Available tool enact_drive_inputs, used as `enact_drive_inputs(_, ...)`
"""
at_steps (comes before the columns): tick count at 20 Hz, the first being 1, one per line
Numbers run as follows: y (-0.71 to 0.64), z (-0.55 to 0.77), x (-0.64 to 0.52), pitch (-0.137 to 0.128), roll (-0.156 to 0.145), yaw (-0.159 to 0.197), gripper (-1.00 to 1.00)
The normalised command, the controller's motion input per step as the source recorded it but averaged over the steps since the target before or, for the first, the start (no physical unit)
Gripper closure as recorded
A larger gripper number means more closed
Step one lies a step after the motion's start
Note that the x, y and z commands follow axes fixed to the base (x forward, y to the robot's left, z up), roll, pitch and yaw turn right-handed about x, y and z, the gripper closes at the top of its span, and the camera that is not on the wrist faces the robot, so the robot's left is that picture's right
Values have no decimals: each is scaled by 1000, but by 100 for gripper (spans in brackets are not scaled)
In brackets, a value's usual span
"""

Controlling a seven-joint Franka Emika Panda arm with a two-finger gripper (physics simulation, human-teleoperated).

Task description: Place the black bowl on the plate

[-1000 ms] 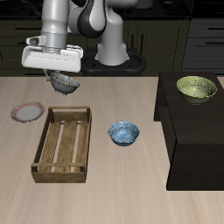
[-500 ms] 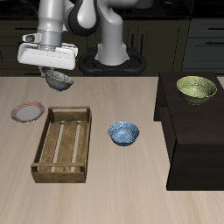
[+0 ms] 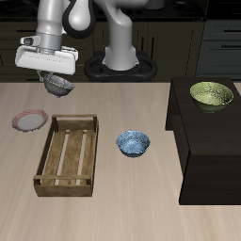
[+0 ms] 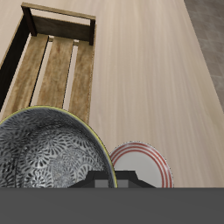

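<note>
Dark grey outside and speckled silver inside, the black bowl (image 3: pixel 58 85) hangs in the air from your gripper (image 3: pixel 54 79), whose fingers are closed on its rim so it rides tilted and clear of the wooden tray (image 3: pixel 68 155). Below and just ahead of the fingers sits the red-rimmed plate (image 3: pixel 30 120); you hold high, presumably to line up before lowering.

No legible text, labels, brands or numbers in either view. All surfaces are plain or merely patterned.
</note>
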Motion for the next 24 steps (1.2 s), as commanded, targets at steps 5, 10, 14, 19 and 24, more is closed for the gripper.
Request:
enact_drive_inputs(5,-341,-126,-199,8,-11,-13,100)
enact_drive_inputs(10,-322,-103,-94,34,-25,-30,100)
enact_drive_inputs(14,-458,-69,-80,11,-50,-10,100)
enact_drive_inputs(19,-211,-94,-66,15,-27,-13,100)
enact_drive_inputs(24,-167,-188,10,10,-9,1,100)
